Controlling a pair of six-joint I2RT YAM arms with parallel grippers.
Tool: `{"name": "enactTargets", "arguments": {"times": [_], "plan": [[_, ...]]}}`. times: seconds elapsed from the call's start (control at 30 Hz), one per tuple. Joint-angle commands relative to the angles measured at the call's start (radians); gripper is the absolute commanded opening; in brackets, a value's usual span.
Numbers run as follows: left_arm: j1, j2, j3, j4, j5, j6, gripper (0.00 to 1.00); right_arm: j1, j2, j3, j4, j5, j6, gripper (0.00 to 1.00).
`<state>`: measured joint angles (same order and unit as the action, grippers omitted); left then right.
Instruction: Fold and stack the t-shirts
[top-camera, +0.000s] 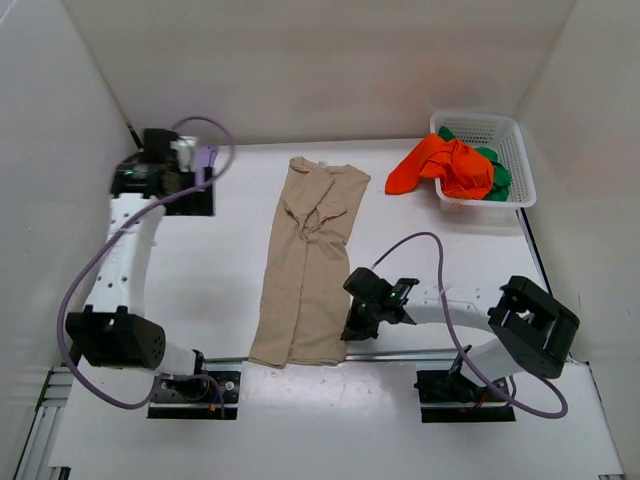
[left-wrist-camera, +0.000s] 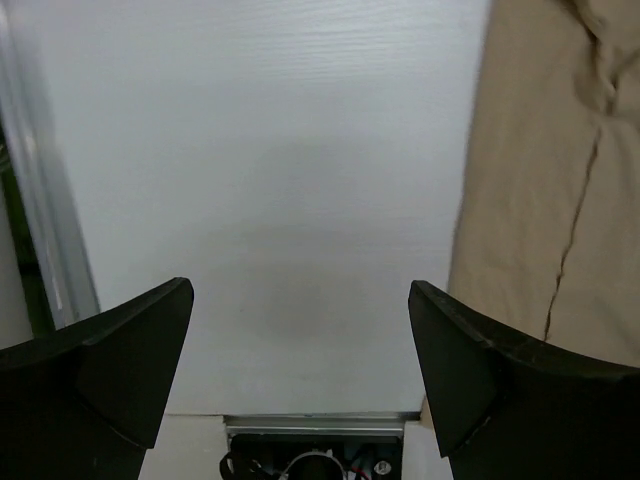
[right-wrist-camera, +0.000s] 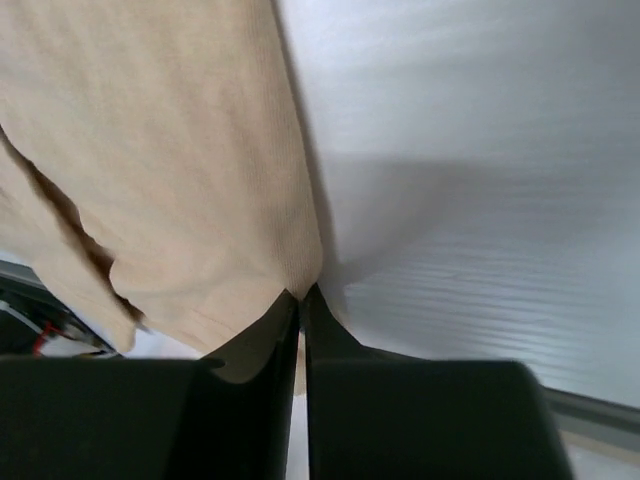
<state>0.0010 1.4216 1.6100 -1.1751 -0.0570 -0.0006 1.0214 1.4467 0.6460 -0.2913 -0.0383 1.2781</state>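
A beige t-shirt (top-camera: 305, 265) lies lengthwise in the middle of the table, folded narrow. My right gripper (top-camera: 358, 325) is at its right edge near the bottom hem. In the right wrist view the fingers (right-wrist-camera: 301, 295) are shut on the edge of the beige cloth (right-wrist-camera: 170, 160). An orange-red t-shirt (top-camera: 440, 165) hangs over the left rim of the basket, with a green t-shirt (top-camera: 496, 172) under it inside. My left gripper (top-camera: 190, 198) is at the far left of the table, open and holding nothing (left-wrist-camera: 300, 350). The beige shirt (left-wrist-camera: 560, 180) lies to its right.
The white mesh basket (top-camera: 520, 150) stands at the back right corner. White walls enclose the table on three sides. A metal rail (top-camera: 400, 355) runs along the near edge between the two arm bases.
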Motion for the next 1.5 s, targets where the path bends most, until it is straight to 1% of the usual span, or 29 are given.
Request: {"name": "enactTargets", "arguments": {"times": [0.0, 0.03, 0.07, 0.1, 0.13, 0.17, 0.23, 0.3, 0.4, 0.47, 0.57, 0.6, 0.63, 0.67, 0.73, 0.77, 0.8, 0.83, 0.9, 0.93, 1.0, 1.03, 1.07, 1.2, 1.27, 1.3, 1.33, 1.4, 1.47], "plan": [[-0.203, -0.036, -0.031, -0.046, -0.084, 0.001, 1.00, -0.052, -0.020, -0.042, -0.072, -0.023, -0.201, 0.09], [-0.244, -0.036, -0.059, -0.046, -0.084, 0.001, 1.00, -0.064, -0.020, -0.031, -0.072, -0.037, -0.242, 0.12], [-0.321, -0.056, -0.093, -0.037, -0.096, 0.001, 1.00, -0.064, -0.031, -0.022, -0.081, -0.049, -0.285, 0.26], [-0.358, -0.072, -0.166, -0.020, -0.096, 0.001, 1.00, -0.064, -0.042, -0.013, -0.081, -0.060, -0.371, 0.33], [-0.393, -0.093, -0.201, -0.005, -0.140, 0.001, 1.00, -0.064, -0.051, -0.003, -0.119, -0.060, -0.405, 0.39], [-0.460, -0.145, -0.261, 0.044, -0.170, 0.001, 1.00, -0.064, -0.064, 0.007, -0.130, -0.060, -0.442, 0.47], [-0.507, -0.206, -0.279, 0.098, -0.219, 0.001, 1.00, -0.064, -0.124, 0.007, -0.144, -0.069, -0.534, 0.54], [-0.519, -0.275, -0.279, 0.164, -0.260, 0.001, 1.00, -0.064, -0.198, 0.007, -0.160, -0.057, -0.569, 0.58], [-0.545, -0.309, -0.269, 0.112, -0.201, 0.001, 1.00, -0.073, -0.287, -0.003, -0.169, -0.031, -0.591, 0.62], [-0.581, -0.309, -0.311, 0.034, -0.126, 0.001, 1.00, -0.073, -0.313, -0.016, -0.169, -0.020, -0.582, 0.62], [-0.659, -0.293, -0.296, 0.034, -0.116, 0.001, 0.96, -0.073, -0.339, -0.043, -0.169, -0.009, -0.545, 0.62], [-0.668, -0.270, -0.259, 0.098, -0.169, 0.001, 0.96, -0.073, -0.339, -0.058, -0.160, -0.009, -0.536, 0.62], [-0.668, -0.259, -0.164, 0.136, -0.191, 0.001, 0.99, -0.073, -0.357, -0.068, -0.160, -0.009, -0.527, 0.62], [-0.668, -0.248, -0.122, 0.175, -0.208, 0.001, 1.00, -0.063, -0.383, -0.078, -0.149, 0.017, -0.526, 0.64], [-0.647, -0.239, -0.111, 0.254, -0.126, 0.001, 1.00, -0.063, -0.408, -0.121, -0.129, 0.028, -0.517, 0.64], [-0.647, -0.239, -0.142, 0.255, -0.047, 0.001, 1.00, -0.063, -0.426, -0.135, -0.114, 0.043, -0.517, 0.64], [-0.647, -0.219, -0.183, 0.229, 0.085, 0.001, 1.00, -0.063, -0.427, -0.149, -0.114, 0.043, -0.507, 0.64], [-0.647, -0.210, -0.319, 0.212, 0.124, 0.001, 0.99, -0.063, -0.439, -0.169, -0.105, 0.055, -0.491, 0.64], [-0.638, -0.210, -0.474, 0.229, 0.173, 0.001, 0.94, -0.051, -0.450, -0.186, -0.077, 0.046, -0.424, 0.64], [-0.613, -0.223, -0.602, 0.238, 0.196, 0.001, 0.89, -0.032, -0.450, -0.196, -0.062, 0.046, -0.405, 0.64], [-0.598, -0.233, -0.700, 0.258, 0.245, 0.001, 0.86, -0.006, -0.450, -0.212, -0.019, 0.055, -0.366, 0.64], [-0.584, -0.233, -0.713, 0.244, 0.393, 0.001, 0.84, 0.020, -0.450, -0.223, -0.008, 0.055, -0.353, 0.64], [-0.584, -0.233, -0.763, 0.264, 0.451, 0.001, 0.84, 0.031, -0.450, -0.223, -0.008, 0.069, -0.339, 0.64], [-0.564, -0.233, -0.921, 0.301, 0.461, 0.001, 0.86, 0.094, -0.410, -0.264, 0.078, 0.069, -0.264, 0.64], [-0.564, -0.233, -0.930, 0.301, 0.496, 0.001, 0.87, 0.134, -0.394, -0.264, 0.098, 0.093, -0.211, 0.64], [-0.564, -0.233, -0.967, 0.301, 0.512, 0.001, 0.90, 0.146, -0.382, -0.264, 0.098, 0.104, -0.197, 0.64], [-0.564, -0.233, -0.993, 0.301, 0.523, 0.001, 0.90, 0.155, -0.370, -0.264, 0.109, 0.115, -0.185, 0.64], [-0.564, -0.224, -1.045, 0.310, 0.462, 0.001, 0.90, 0.167, -0.356, -0.264, 0.124, 0.115, -0.171, 0.64], [-0.564, -0.198, -1.046, 0.344, 0.471, 0.001, 0.89, 0.177, -0.326, -0.264, 0.138, 0.115, -0.171, 0.64]]}}
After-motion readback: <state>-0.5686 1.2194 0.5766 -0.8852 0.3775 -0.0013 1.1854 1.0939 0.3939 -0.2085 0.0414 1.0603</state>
